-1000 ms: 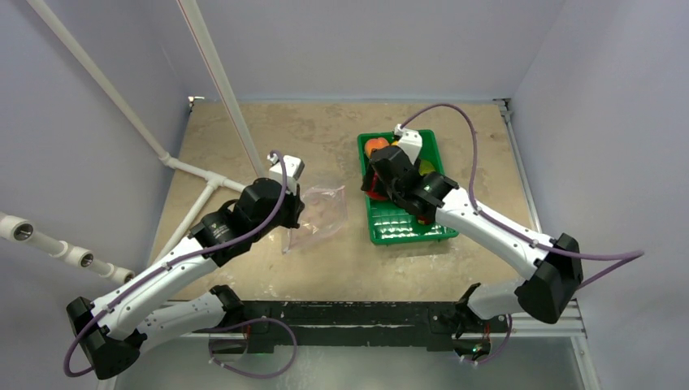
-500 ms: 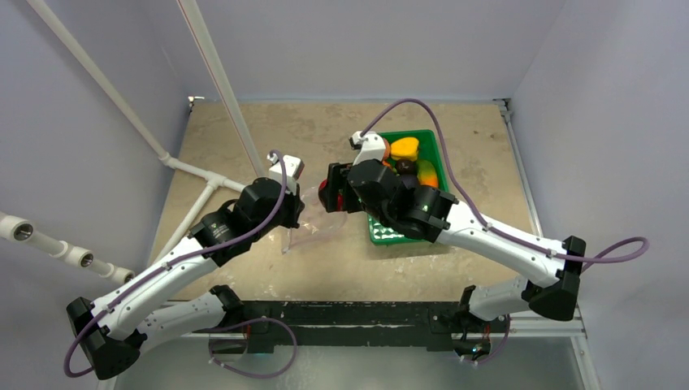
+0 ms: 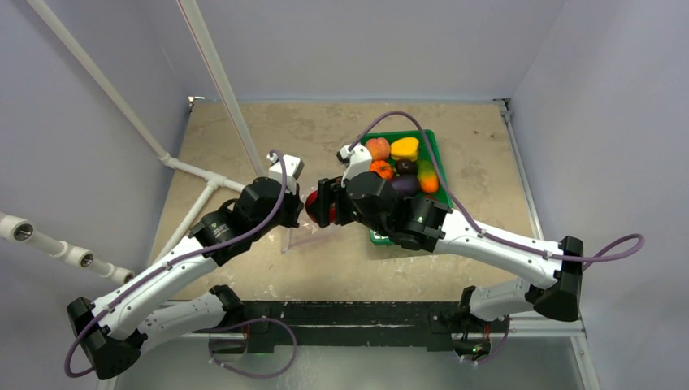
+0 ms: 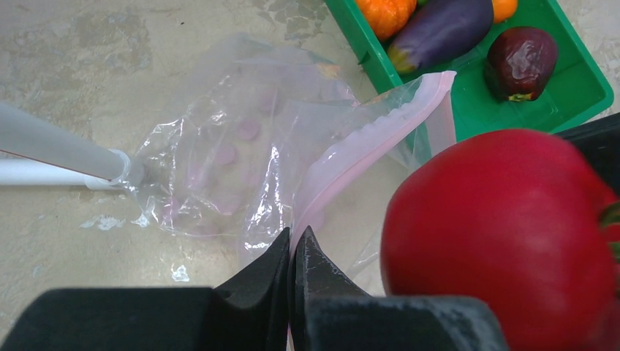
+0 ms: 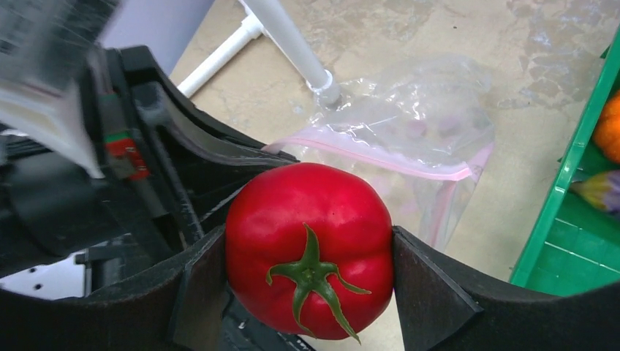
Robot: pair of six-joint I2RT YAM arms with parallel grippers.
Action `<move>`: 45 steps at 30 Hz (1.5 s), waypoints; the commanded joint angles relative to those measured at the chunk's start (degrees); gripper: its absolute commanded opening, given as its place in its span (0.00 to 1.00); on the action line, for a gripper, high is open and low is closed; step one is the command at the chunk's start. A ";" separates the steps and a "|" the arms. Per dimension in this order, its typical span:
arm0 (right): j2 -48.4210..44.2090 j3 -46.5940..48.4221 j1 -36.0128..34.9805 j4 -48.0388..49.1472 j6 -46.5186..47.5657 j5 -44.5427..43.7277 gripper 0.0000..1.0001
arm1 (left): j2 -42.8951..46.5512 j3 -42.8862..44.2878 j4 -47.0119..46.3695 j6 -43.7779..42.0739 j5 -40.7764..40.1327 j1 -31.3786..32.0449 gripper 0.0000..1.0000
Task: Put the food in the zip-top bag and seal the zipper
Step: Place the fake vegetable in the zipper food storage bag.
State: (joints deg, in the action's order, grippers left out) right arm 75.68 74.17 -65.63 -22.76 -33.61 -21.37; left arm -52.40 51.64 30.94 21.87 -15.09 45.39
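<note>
While the left fingers point(image 4: 257, 281) pinch the zip-top bag point(image 4: 241, 146) at its zipper point(image 4: 365, 142), the right fingers point(image 5: 201, 289) clamp a red tomato point(image 5: 311, 245).

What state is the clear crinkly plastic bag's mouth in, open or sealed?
Open. The left gripper pinches one pinkish zipper lip raised off the other side of the clear plastic bag.

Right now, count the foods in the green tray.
7: peach and yellow fruit at the far end; pumpkin, dark fruit, eggplant, orange-green piece, dark red fruit nearer. The right arm may hide more.
</note>
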 commanded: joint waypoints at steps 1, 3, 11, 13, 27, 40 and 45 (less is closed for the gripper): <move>0.31 -3.02 -0.29 6.93 0.59 1.21 0.00 | 0.06 -0.23 -1.56 0.05 0.63 -0.41 0.00; 0.62 -3.96 -0.29 7.84 -0.16 0.77 0.00 | 0.11 -0.26 -1.70 0.06 0.74 -0.45 0.00; 3.56 -6.75 -0.29 10.65 -4.60 -1.46 0.00 | 0.62 -0.56 -2.88 0.13 3.22 -0.91 0.00; 4.49 -6.90 -0.29 11.21 -5.20 -2.70 0.01 | 0.80 -0.66 -3.19 0.02 3.71 -0.96 0.00; 8.73 -6.68 -0.29 10.12 -7.78 -5.75 0.78 | 1.32 -0.88 -3.74 0.10 4.55 -1.18 0.00; 3.52 -4.91 -0.28 6.92 -9.63 -7.52 0.99 | 1.18 -0.87 -3.67 0.21 4.46 -1.18 0.00; 0.67 -3.48 -0.22 2.67 -9.85 -9.08 0.98 | 1.16 -0.77 -3.53 0.19 4.28 -1.18 0.00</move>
State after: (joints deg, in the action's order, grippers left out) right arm 79.68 67.46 -65.63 -17.04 -42.46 -27.55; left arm -51.92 50.83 29.47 21.89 -11.18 44.25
